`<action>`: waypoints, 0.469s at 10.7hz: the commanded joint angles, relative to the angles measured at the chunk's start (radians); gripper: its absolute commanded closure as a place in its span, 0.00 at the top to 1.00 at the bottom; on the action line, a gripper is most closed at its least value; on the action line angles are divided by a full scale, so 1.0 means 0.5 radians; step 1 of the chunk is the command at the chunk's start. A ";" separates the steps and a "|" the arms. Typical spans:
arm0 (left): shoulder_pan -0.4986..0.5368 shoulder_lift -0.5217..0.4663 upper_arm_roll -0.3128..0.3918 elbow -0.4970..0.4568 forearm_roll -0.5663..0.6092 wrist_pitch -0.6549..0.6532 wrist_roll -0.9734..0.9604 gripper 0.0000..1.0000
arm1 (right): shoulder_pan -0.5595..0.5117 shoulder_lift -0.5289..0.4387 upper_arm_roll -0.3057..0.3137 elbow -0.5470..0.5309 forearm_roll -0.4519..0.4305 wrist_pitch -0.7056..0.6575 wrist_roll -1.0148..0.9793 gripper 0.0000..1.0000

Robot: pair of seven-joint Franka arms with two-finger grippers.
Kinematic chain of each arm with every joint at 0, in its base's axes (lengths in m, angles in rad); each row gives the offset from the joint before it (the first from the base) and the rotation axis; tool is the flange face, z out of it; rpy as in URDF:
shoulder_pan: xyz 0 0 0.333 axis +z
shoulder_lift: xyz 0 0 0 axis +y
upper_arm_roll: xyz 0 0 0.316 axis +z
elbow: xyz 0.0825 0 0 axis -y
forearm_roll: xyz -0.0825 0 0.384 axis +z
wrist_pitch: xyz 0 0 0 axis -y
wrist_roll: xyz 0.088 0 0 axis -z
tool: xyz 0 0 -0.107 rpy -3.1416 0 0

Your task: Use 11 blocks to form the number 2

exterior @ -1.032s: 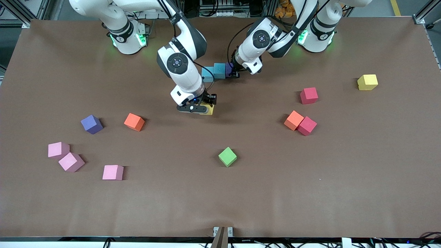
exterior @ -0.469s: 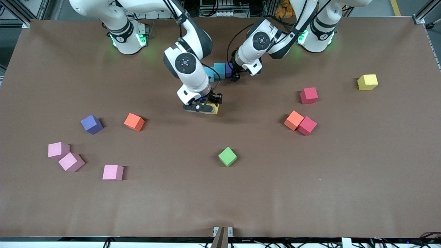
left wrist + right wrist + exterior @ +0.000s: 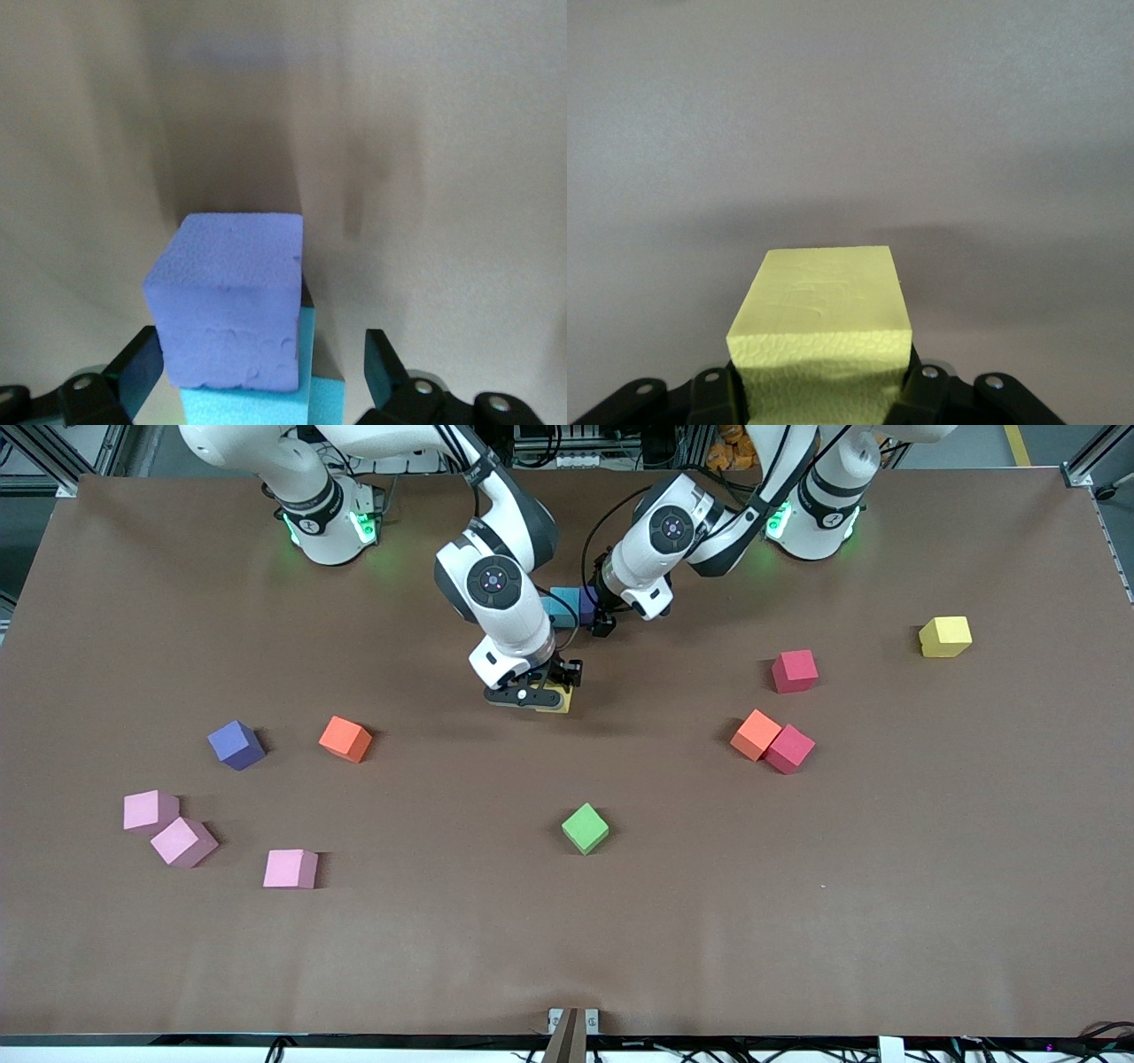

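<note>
My right gripper (image 3: 538, 693) is shut on a yellow block (image 3: 560, 702) and holds it low over the middle of the table; the right wrist view shows the block (image 3: 819, 310) clamped between the fingers of this gripper (image 3: 819, 394). My left gripper (image 3: 604, 617) is by a purple block (image 3: 586, 602) that touches a light blue block (image 3: 559, 607). In the left wrist view the gripper (image 3: 261, 376) is open around the purple block (image 3: 226, 310), with a gap at one finger (image 3: 383, 363). Light blue foam (image 3: 266, 405) lies against the purple block.
Loose blocks lie around. Toward the left arm's end are yellow (image 3: 945, 636), red (image 3: 795, 670), and orange (image 3: 756, 733) touching red (image 3: 788, 748). Green (image 3: 585, 828) is central. Toward the right arm's end are orange (image 3: 345, 739), blue (image 3: 236, 744) and three pink blocks (image 3: 183, 841).
My right gripper has carried the yellow block toward the left arm's end of the table, and its arm now hides part of the light blue blocks. The left gripper has barely moved.
</note>
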 commanded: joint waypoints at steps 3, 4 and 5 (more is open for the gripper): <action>0.021 -0.291 -0.023 -0.020 0.096 -0.333 0.026 1.00 | 0.036 0.045 -0.008 0.043 0.006 -0.014 0.082 0.25; 0.039 -0.337 -0.026 -0.017 0.099 -0.391 0.026 1.00 | 0.036 0.054 -0.008 0.043 0.006 -0.011 0.106 0.25; 0.055 -0.377 -0.029 -0.017 0.151 -0.435 0.026 1.00 | 0.039 0.060 -0.008 0.043 0.006 -0.011 0.106 0.25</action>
